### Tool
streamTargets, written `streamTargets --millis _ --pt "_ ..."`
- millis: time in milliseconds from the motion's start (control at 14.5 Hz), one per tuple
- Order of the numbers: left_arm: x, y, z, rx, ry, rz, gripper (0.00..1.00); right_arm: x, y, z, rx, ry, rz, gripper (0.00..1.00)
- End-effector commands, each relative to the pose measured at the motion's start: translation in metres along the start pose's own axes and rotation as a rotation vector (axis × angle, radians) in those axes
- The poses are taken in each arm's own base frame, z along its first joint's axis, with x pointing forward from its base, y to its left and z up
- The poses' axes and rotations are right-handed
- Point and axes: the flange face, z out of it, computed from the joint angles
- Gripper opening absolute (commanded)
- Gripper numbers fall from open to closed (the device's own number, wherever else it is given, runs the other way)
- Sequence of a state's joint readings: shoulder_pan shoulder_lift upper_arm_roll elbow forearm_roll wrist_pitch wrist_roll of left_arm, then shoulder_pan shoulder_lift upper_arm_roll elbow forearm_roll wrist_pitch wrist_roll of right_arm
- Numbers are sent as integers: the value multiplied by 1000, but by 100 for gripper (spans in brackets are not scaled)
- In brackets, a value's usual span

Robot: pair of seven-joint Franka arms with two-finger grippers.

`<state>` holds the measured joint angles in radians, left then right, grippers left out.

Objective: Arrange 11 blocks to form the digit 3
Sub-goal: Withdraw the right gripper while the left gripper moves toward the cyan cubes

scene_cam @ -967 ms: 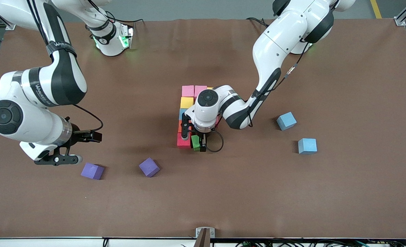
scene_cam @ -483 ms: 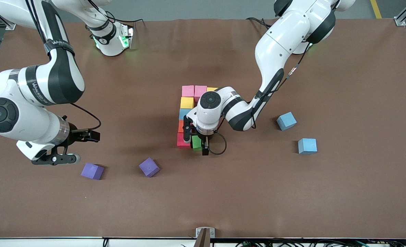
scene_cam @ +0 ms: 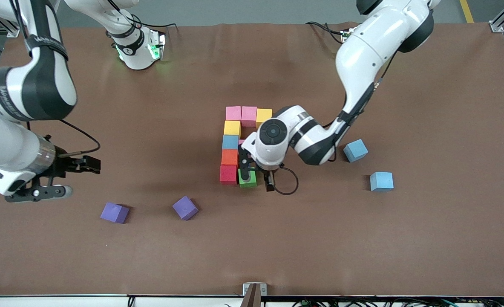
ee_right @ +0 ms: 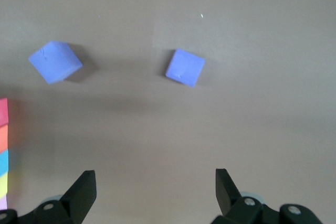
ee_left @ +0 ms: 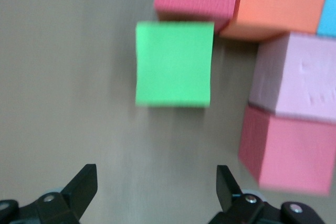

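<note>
left gripper (scene_cam: 257, 178) spread wide, empty, over green block (scene_cam: 247, 179) beside red block (scene_cam: 228, 174) | right gripper (scene_cam: 70, 177) wide open, empty, moving | 2 purple cubes (scene_cam: 114, 212) and 2 light blue blocks (scene_cam: 355, 150) lay apart

Green cube (scene_cam: 247, 178) sits released, touching red corner cube (scene_cam: 228, 174) of unfinished digit

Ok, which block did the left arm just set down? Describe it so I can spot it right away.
Find the cluster of coloured cubes mid-table. At its end nearest the front camera, beside the red cube, sits the green block, under the open left gripper. It is the only green one.
</note>
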<state>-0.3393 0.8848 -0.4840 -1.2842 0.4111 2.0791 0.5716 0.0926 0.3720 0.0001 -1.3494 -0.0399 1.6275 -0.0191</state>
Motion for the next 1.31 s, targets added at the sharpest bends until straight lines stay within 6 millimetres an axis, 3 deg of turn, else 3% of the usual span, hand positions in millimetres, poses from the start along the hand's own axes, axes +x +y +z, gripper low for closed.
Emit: streamTargets --millis 0,207,621,898,1036,1243 --pt "-32 -11 -29 -44 -67 -25 100 -14 7 -36 -5 -8 1 100" --pt "-72 -25 -41 -88 -166 -13 100 -20 24 -54 3 -9 24 100" --pt "-153 -15 -59 -60 -252 -26 100 -34 26 -56 38 -95 43 100" --pt "-217 3 -47 12 -205 -21 100 -42 27 -74 32 -65 42 100" --pt "-253 -8 -42 21 -186 58 100 -53 31 -92 49 -29 50 100" --pt "-300 -19 -31 46 -145 120 100 -63 29 -90 68 -35 48 100"
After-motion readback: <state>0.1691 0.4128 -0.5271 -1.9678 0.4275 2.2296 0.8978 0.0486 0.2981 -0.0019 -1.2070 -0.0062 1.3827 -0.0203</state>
